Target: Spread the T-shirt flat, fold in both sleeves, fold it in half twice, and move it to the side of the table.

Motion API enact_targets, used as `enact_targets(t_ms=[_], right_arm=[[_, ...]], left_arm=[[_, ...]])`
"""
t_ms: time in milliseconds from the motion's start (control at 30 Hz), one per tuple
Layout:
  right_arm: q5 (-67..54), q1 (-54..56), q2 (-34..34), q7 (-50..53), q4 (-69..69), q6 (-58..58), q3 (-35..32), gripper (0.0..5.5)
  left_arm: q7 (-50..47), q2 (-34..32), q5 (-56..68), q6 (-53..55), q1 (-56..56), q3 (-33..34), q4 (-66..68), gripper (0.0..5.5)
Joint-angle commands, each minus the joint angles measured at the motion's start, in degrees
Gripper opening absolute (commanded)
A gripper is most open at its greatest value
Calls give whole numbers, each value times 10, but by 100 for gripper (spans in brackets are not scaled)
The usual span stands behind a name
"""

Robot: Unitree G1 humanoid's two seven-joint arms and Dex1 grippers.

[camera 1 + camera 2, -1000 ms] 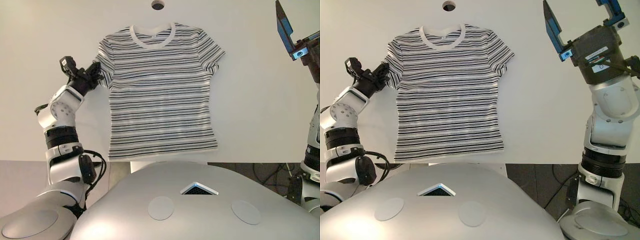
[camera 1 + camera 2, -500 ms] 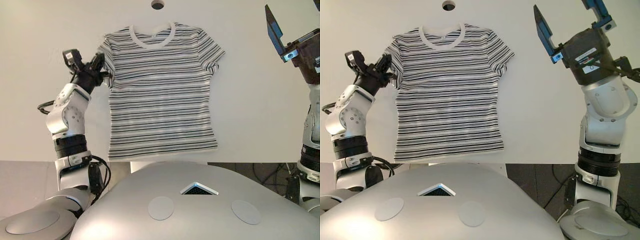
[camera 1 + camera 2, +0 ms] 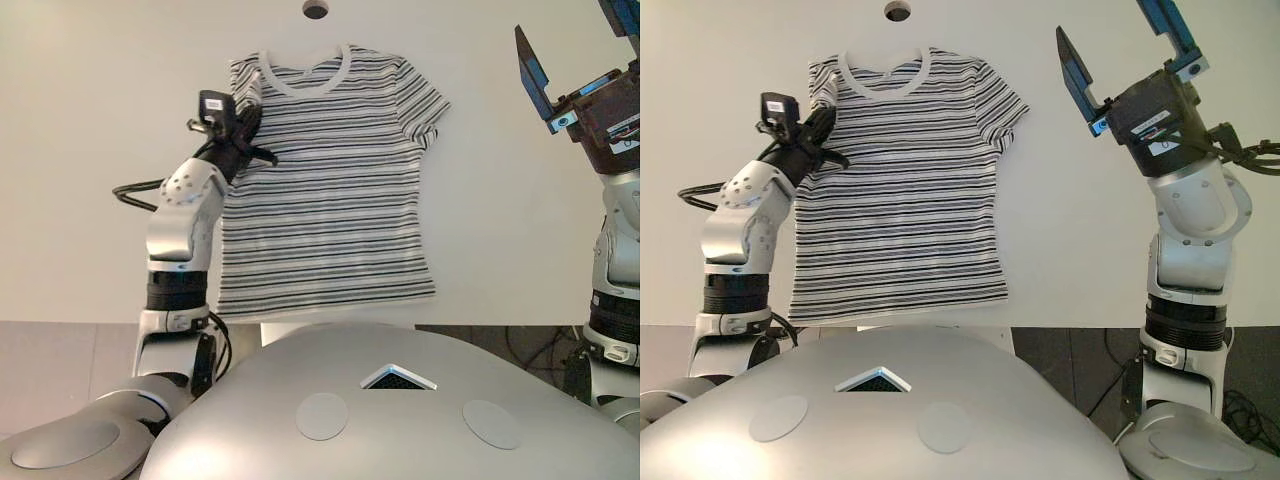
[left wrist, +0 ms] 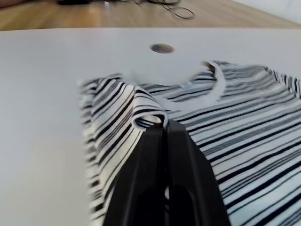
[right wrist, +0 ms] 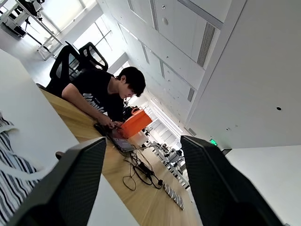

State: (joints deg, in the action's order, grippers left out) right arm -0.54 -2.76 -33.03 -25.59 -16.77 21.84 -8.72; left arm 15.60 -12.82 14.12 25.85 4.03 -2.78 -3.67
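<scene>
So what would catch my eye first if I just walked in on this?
The striped T-shirt lies flat in the middle of the white table, collar at the far side. The left pincer is shut on the shirt's left sleeve, which is drawn in over the chest. To the right of the shirt, the right pincer hangs wide open above the table.

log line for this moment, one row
left claw: shut on left sleeve, over T-shirt chest | right claw: open, raised | right sleeve: unfolded
</scene>
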Motion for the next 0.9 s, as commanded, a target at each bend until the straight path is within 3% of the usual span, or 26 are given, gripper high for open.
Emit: enact_targets(t_ms=[33,200,333,467,600,900], right_arm=[[12,-11,8,4,16,11,5,292],[35,-16,17,23,72,-23,3,292],[59,-1,56,76,178,-135,15,292],[-89,54,112,22,232,-376,-4,292],[-191,143,134,-5,326,-576,-32,292],[-212,259,146,-9,451,-645,-28,292]], left_arm=[[6,13,-27,-8,40,-27,42,26],[13,15,-29,-17,37,-27,25,109],[93,0,56,-14,-15,-17,-142,109],[135,-26,120,-48,-42,42,-249,109],[108,-39,79,-125,-48,105,-227,109],[70,-37,-41,-263,-89,92,-188,109]])
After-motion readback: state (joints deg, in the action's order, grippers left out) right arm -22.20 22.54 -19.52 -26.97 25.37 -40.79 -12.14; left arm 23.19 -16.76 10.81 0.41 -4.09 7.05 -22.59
